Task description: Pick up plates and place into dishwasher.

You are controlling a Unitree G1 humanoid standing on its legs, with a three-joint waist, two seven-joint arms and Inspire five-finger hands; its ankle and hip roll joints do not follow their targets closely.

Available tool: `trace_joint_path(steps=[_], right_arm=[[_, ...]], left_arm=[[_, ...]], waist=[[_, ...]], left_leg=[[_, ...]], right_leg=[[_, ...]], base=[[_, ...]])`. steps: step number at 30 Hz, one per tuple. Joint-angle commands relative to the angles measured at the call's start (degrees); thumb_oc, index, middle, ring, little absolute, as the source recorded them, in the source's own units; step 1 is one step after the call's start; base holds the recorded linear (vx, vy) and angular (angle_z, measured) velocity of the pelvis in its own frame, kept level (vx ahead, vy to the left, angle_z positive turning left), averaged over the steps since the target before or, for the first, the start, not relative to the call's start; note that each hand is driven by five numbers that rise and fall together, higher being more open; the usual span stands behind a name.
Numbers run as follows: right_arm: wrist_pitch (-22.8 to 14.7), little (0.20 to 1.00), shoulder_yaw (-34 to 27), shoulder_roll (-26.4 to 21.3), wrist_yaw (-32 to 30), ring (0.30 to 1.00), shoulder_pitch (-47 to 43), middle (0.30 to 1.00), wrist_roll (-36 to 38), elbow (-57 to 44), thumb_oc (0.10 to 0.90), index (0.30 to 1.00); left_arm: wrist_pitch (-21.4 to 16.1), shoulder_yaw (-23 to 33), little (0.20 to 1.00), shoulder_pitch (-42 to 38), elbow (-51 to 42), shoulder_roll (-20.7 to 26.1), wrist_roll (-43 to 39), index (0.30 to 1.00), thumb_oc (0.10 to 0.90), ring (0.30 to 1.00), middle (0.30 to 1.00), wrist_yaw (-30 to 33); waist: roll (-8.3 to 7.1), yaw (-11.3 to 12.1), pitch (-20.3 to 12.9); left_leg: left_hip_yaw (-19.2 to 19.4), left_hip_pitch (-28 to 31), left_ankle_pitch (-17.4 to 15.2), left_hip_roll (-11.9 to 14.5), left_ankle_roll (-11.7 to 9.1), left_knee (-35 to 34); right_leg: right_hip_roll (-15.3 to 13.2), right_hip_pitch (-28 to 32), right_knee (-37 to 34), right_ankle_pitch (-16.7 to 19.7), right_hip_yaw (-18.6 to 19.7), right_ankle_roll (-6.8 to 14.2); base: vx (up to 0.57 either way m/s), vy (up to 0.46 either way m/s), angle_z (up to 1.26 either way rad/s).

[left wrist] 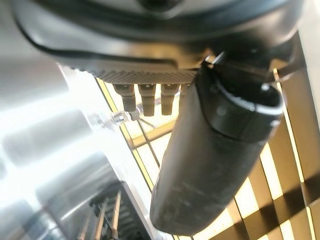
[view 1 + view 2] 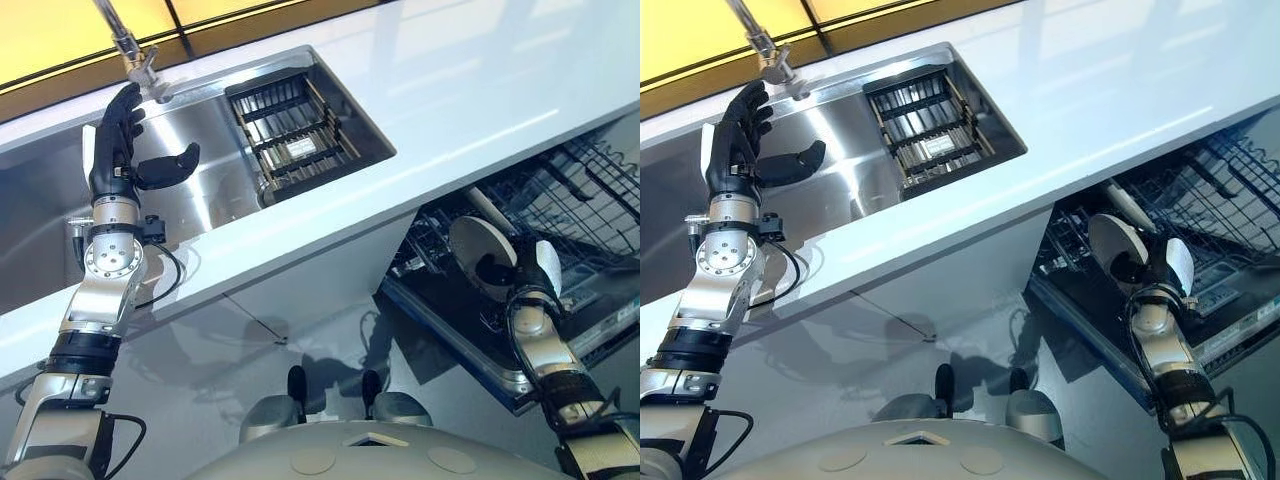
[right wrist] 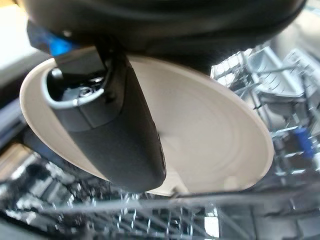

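Observation:
A white round plate hangs tilted over the open dishwasher's lower rack at the right. My right hand is shut on it, the thumb pressed across the plate's face and the fingers behind it. Wire tines of the rack show just past the plate in the right wrist view. My left hand is raised over the steel sink at the left, open, fingers straight and thumb spread, holding nothing.
A dark slatted drainer sits in the sink's right part. The faucet stands just beyond my left hand. A white countertop runs between the sink and the dishwasher, whose pulled-out rack sits below its edge.

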Motion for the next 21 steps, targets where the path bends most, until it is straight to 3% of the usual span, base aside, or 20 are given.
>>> trace_joint_path(steps=[1, 6, 7, 8, 9, 15, 21], right_arm=[[0.27, 0.2, 2.21, -5.71, -1.01, 0.3, -9.26, 0.3, 2.96, 3.23, 0.1, 0.3], [0.81, 0.2, 2.81, -4.88, -0.74, 0.3, -12.11, 0.3, 6.81, 8.93, 0.1, 0.3], [1.13, 0.258, 2.79, -4.46, -1.13, 0.349, -12.57, 0.349, 8.59, 9.45, 0.158, 0.349], [1.29, 0.625, 2.72, -3.97, -1.4, 0.665, -13.0, 0.665, 9.64, 9.83, 0.525, 0.665], [1.01, 0.9, 2.65, -3.56, -1.64, 0.9, -13.31, 0.9, 10.52, 10.18, 0.8, 0.9], [-0.93, 0.9, 3.03, -1.76, -5.57, 0.9, -13.24, 0.9, 12.58, 5.13, 0.8, 0.9], [-5.1, 0.9, -0.95, 1.09, -10.76, 0.9, -8.59, 0.9, 11.69, -11.09, 0.8, 0.9]], left_arm=[[-6.19, -0.8, 0.9, -5.6, -2.89, 3.57, -0.36, 0.9, 0.8, 0.9, 0.9, -0.16], [-5.77, -1.27, 0.9, -6.02, -2.82, 4.1, -1.25, 0.9, 0.8, 0.9, 0.9, -1.41], [-5.72, -1.35, 0.9, -6.06, -2.77, 4.2, -1.45, 0.9, 0.8, 0.9, 0.9, -1.64], [-5.69, -1.43, 0.9, -6.11, -2.73, 4.22, -1.54, 0.9, 0.8, 0.9, 0.9, -1.82], [-5.51, -1.49, 0.9, -6.22, -2.71, 4.15, -1.58, 0.9, 0.8, 0.9, 0.9, -1.95], [-6.32, -1.58, 0.9, -5.57, -2.33, 3.26, -1.47, 0.9, 0.8, 0.9, 0.9, -1.86], [-7.09, -0.09, 0.9, -3.05, -3.27, 0.83, 0.79, 0.9, 0.8, 0.9, 0.9, -1.17]], waist=[[-0.99, 1.63, -2.39], [-1.04, 2.93, -2.14], [-1.01, 3.15, -2.07], [-0.99, 3.3, -2.0], [-0.95, 3.4, -1.93], [-0.67, 3.12, -1.59], [-0.48, 1.41, -1.26]], left_leg=[[1.53, 1.86, -5.88, -2.01, 1.1, 0.39], [0.58, 1.71, -5.78, -2.24, 1.16, 0.39], [0.4, 1.65, -5.75, -2.26, 1.14, 0.39], [0.27, 1.6, -5.71, -2.28, 1.16, 0.39], [0.22, 1.62, -5.72, -2.28, 1.16, 0.39], [0.23, 1.57, -5.65, -2.34, 1.19, 0.39], [0.87, 1.75, -5.8, -2.33, 1.59, 0.39]], right_leg=[[1.2, -0.69, 2.77, -3.47, -1.83, 0.42], [1.02, -0.26, 2.41, -3.37, -2.8, 0.33], [0.99, -0.25, 2.38, -3.34, -2.92, 0.31], [0.96, -0.25, 2.35, -3.29, -3.0, 0.28], [0.94, -0.24, 2.36, -3.26, -3.09, 0.28], [0.93, -0.35, 2.36, -3.11, -2.9, 0.21], [1.15, -0.85, 2.75, -3.14, -1.27, 0.36]], base=[[0.02, -0.014, 0.22], [0.02, -0.017, 0.17], [0.0, -0.005, 0.1], [0.0, -0.003, 0.14], [0.0, 0.004, 0.17], [0.0, 0.008, 0.07], [-0.01, 0.006, -0.01]])
